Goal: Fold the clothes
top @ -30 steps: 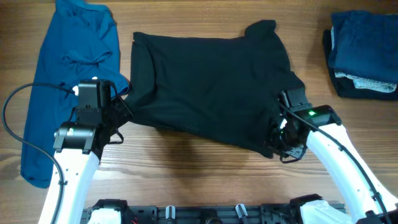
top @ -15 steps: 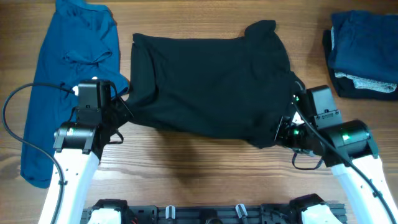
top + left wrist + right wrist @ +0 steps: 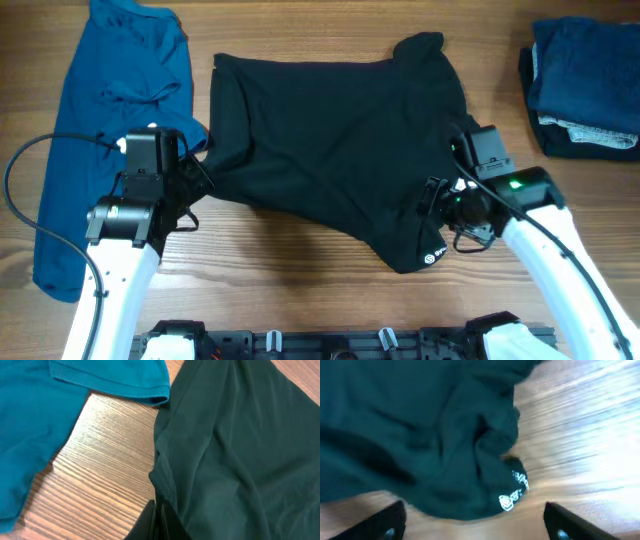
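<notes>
We see the R gripper has swung back left, jaws now wide; black shirt corner dropped, white logo showing.

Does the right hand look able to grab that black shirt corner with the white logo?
Likely yes: the right hand is open and straddling the logo corner of the black shirt, with nothing in between.
</notes>
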`<state>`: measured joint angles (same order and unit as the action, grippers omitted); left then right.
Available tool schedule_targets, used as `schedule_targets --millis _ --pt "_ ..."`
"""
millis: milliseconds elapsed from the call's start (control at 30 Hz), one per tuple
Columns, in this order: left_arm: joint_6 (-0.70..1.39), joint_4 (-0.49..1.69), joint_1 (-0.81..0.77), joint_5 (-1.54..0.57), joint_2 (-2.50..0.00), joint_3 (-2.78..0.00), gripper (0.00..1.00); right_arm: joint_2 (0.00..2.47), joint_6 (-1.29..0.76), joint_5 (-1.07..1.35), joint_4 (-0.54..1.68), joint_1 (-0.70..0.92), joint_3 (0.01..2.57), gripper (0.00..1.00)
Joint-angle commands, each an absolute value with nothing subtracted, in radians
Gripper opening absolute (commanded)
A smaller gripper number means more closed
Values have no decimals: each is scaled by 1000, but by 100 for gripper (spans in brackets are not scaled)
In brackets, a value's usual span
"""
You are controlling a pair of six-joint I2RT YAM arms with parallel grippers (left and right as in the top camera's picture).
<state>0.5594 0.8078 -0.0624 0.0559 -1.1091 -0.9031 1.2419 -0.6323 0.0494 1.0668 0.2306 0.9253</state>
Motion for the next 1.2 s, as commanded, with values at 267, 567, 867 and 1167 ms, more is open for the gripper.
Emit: schedule_targets --millis 267,567,867,1167 --pt "554 808 -54 81 -1109 -912 4 1417 -653 99 716 35 712 33" --pt "554 807 -54 85 -1109 -912 4 1467 -630 191 511 36 599 11" --pt "554 805 -54 89 -1109 -912 4 1428 -535 7 563 20 799 4" --pt "554 808 -54 100 -1109 -912 4 1427 -387 -130 606 -22 936 80"
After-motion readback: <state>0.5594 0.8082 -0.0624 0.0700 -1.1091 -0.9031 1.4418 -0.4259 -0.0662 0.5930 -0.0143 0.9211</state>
